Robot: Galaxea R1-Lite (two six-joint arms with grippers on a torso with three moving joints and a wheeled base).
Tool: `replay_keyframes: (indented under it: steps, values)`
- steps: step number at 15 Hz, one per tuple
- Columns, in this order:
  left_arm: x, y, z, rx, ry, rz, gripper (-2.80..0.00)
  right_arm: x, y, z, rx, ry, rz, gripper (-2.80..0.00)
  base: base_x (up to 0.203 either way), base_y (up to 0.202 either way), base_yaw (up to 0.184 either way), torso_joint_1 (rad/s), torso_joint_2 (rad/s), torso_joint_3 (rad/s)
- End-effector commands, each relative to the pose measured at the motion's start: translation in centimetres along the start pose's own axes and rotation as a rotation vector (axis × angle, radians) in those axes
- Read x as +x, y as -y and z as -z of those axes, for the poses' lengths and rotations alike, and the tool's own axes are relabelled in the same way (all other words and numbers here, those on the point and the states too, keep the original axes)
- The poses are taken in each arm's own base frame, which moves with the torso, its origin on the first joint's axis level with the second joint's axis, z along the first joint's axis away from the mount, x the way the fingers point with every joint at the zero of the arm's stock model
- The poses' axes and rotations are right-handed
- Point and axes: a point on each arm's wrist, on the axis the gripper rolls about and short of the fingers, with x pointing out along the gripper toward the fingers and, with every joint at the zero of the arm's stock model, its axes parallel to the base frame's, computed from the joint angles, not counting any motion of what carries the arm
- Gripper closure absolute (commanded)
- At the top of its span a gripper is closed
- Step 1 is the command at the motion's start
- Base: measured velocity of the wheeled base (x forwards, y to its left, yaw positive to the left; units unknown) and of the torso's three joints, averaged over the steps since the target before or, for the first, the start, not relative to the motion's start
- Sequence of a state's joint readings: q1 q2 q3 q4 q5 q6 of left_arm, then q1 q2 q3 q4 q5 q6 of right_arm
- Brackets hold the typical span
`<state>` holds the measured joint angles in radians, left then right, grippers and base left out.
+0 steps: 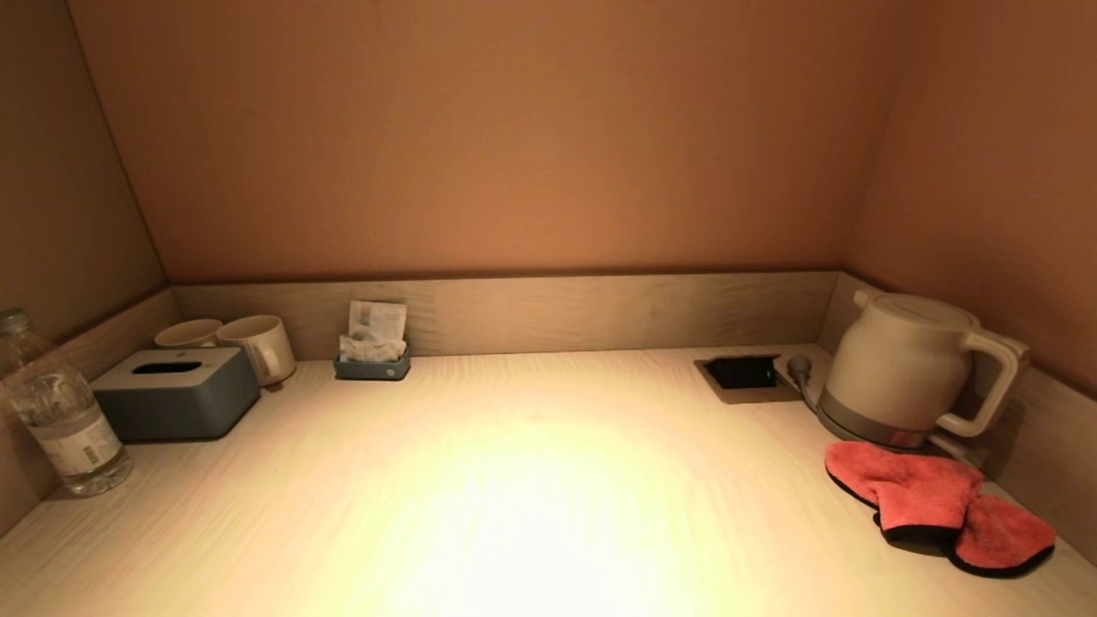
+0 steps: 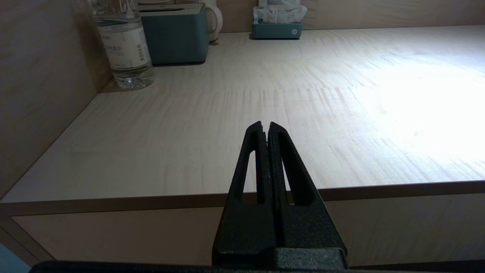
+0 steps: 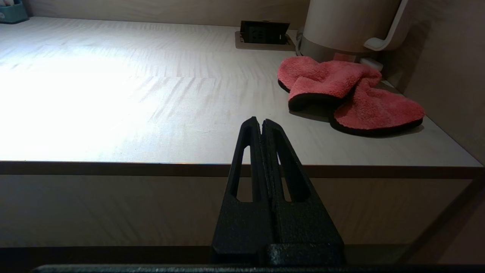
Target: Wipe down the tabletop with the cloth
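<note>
The red cloth (image 1: 938,506) lies crumpled on the pale wooden table (image 1: 531,480) at its right end, just in front of the white electric kettle (image 1: 908,368) and near the right wall. Neither arm reaches over the table: the left pincer (image 2: 265,127) hangs before the front edge on the left side, its fingers pressed together on nothing, and the right pincer (image 3: 257,123) hangs likewise before the front edge, fingers together, with the cloth ahead of it and apart. At the left end stand a water bottle (image 1: 56,411), a grey tissue box (image 1: 176,392) and two mugs (image 1: 231,341).
</note>
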<state>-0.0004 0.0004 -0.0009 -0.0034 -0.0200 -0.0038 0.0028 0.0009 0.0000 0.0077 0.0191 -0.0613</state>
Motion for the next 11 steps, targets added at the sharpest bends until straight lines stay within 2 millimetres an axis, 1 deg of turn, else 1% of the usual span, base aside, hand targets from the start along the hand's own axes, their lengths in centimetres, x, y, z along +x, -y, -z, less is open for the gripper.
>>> replay_keyframes:
  steps: [1,11]
  values:
    - [0.01,0.00,-0.01,-0.001,-0.001,0.000,0.00,0.01,0.00,0.00,-0.002,-0.001,-0.001,0.00,0.000,0.000,0.000,0.000,0.00,0.000]
    - [0.01,0.00,0.02,-0.001,-0.002,0.001,0.00,-0.01,0.00,-0.01,-0.002,0.002,-0.001,0.00,0.000,0.000,0.000,0.000,0.00,0.000]
